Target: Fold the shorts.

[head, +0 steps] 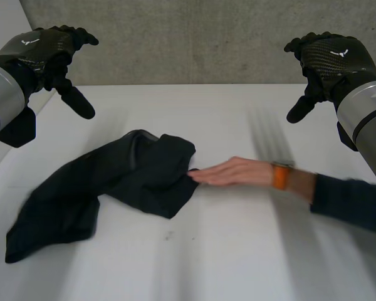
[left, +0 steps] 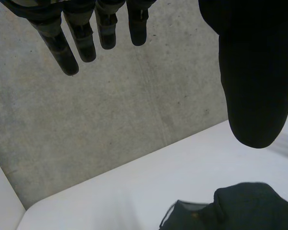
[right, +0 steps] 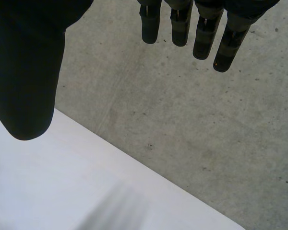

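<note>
One pair of black shorts [head: 113, 182] lies crumpled on your white worktop [head: 250, 251]. It is bunched in a loose heap left of the middle, with one end trailing toward the near left edge. A person's hand [head: 229, 171], an orange band [head: 280, 176] at its wrist, lies flat and touches the shorts' right edge. Your left hand [head: 44, 53] hovers above and behind the shorts, well apart from them, fingers straight and holding nothing. Your right hand [head: 329, 56] hangs raised at the far right, likewise spread and holding nothing, well apart from the cloth.
</note>
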Motion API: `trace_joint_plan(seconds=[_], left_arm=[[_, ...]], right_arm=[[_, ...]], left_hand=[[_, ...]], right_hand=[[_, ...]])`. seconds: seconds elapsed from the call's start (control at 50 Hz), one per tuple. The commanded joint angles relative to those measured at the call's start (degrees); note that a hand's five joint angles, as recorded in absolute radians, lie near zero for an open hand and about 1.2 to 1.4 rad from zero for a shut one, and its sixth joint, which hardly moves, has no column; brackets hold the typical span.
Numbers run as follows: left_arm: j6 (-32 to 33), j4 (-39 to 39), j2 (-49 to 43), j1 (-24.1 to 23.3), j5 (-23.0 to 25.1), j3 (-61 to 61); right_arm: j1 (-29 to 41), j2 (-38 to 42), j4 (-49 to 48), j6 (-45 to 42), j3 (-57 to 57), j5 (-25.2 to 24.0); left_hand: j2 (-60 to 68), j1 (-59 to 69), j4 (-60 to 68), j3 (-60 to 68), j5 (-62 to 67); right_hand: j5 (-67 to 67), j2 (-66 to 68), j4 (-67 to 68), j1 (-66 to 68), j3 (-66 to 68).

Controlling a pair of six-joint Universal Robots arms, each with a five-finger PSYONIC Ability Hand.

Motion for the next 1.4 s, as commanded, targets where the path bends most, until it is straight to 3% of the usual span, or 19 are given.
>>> trace_joint_plan(seconds=[0.02, 0.42, 0.58, 0.64, 0.7, 0.72, 0.74, 0.8, 0.92, 1.06, 1.18, 1.4], left_arm=[[0.4, 1.7, -3.3, 0.3, -0.2, 0.8], [14.8, -2.0, -20.8, 0.6, -1.0, 2.4], [17.0, -2.1, -28.9, 0.2, -7.6, 4.0], [16.7, -0.1, -32.5, -0.8, -10.3, 5.4], [16.5, 3.0, -34.9, -1.4, -11.1, 6.1], [16.4, 3.9, -35.3, -1.3, -11.2, 6.1], [16.5, 5.9, -35.6, -1.3, -11.4, 6.1], [17.0, 9.3, -35.7, -0.7, -13.0, 6.1], [17.7, 15.0, -34.5, 2.0, -17.1, 8.4], [20.0, 17.6, -31.5, 4.5, -16.3, 12.9], [19.5, 17.5, -31.7, -0.2, -12.7, 17.3], [19.4, 17.7, -37.7, -18.8, -12.0, 23.5]], right_arm=[[0.1, 0.1, 0.0, 0.0, 0.1, -0.1], [1.1, 2.7, 0.0, -2.7, 0.7, -1.8], [1.2, 4.2, 0.0, -3.3, 1.1, -1.8], [1.6, 4.5, 0.0, -3.3, 1.1, -1.8], [2.5, 4.9, -0.1, -3.5, 1.0, -1.8], [2.5, 5.0, -0.1, -3.5, 1.0, -1.8], [2.6, 5.1, -0.1, -3.5, 1.0, -1.8], [2.6, 5.2, -0.1, -3.5, 1.1, -1.8], [2.6, 5.1, -0.1, -3.5, 1.0, -1.8], [2.6, 5.1, -0.2, -3.5, 0.9, -1.8], [2.4, 5.1, -0.3, -4.0, 0.5, -1.8], [0.4, 4.5, -0.3, -3.5, -1.8, -1.2]], left_hand=[[-0.6, -0.7, -1.7, -2.0, -2.7], [3.0, 2.8, 1.8, 1.6, 0.9], [5.6, 5.5, 4.5, 4.3, 3.6], [10.9, 10.7, 9.7, 9.5, 8.8], [25.0, 24.8, 23.8, 23.6, 22.9], [32.2, 32.0, 31.0, 30.8, 30.1], [48.9, 48.8, 47.8, 47.5, 46.8], [69.3, 69.2, 68.2, 68.0, 67.3], [69.4, 69.3, 68.3, 68.0, 67.3], [69.4, 69.3, 68.3, 68.0, 67.3], [69.4, 69.3, 68.3, 68.0, 67.3], [69.4, 69.3, 68.3, 68.0, 67.3]], right_hand=[[-3.1, -1.7, -3.5, 0.7, -0.6], [-3.1, -1.7, -3.5, 0.7, -0.6], [-3.1, -1.7, -3.5, 0.7, -0.6], [-3.1, -1.7, -3.5, 0.7, -0.6], [-3.1, -1.7, -3.5, 0.7, -0.6], [-3.1, -1.7, -3.5, 0.7, -0.6], [-3.1, -1.7, -3.5, 0.7, -0.6], [-3.1, -1.7, -3.5, 0.7, -0.6], [-3.1, -1.7, -3.5, 0.7, -0.6], [-3.1, -1.7, -3.5, 0.7, -0.6], [-3.1, -1.7, -3.5, 0.7, -0.6], [-3.1, -1.7, -3.5, 0.7, -0.6]])
